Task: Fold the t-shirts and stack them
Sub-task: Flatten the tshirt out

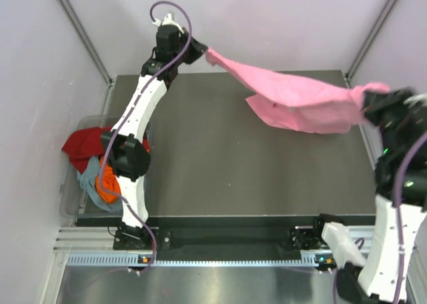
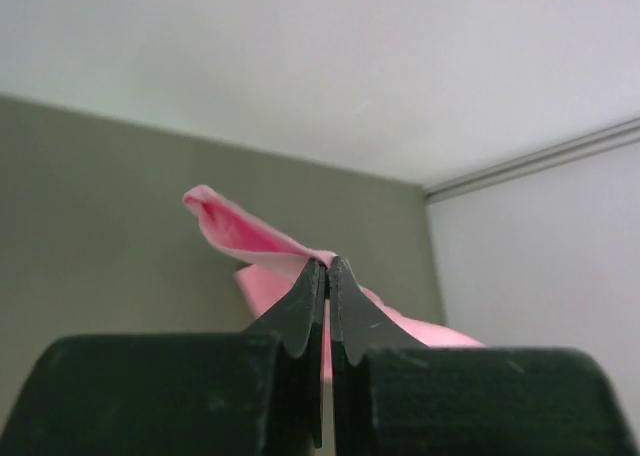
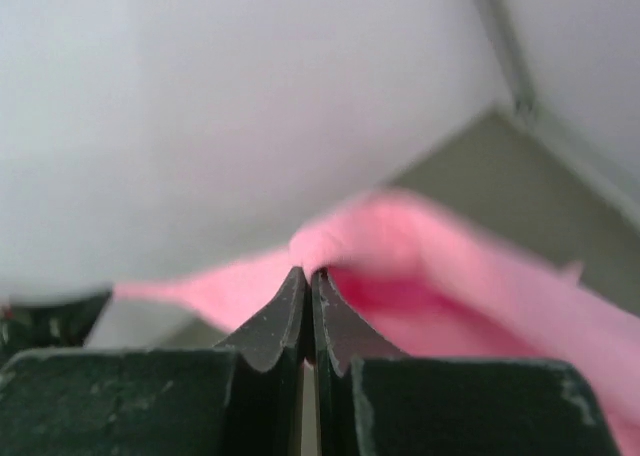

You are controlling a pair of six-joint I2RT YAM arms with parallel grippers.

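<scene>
The overhead view looks steeply down from behind the arm bases (image 1: pixel 133 239) onto the flat dark grey table (image 1: pixel 220 171); each wrist view sits close behind its own black fingers, left gripper (image 2: pixel 327 268) and right gripper (image 3: pixel 308 274), facing the pale walls (image 2: pixel 300 56); all three share the bright pink cloth t-shirt (image 1: pixel 293 101).

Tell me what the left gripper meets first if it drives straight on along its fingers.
The pink t-shirt it pinches: the left gripper is shut on it. Behind the cloth the line seems to reach the table, though depth is unclear.
</scene>
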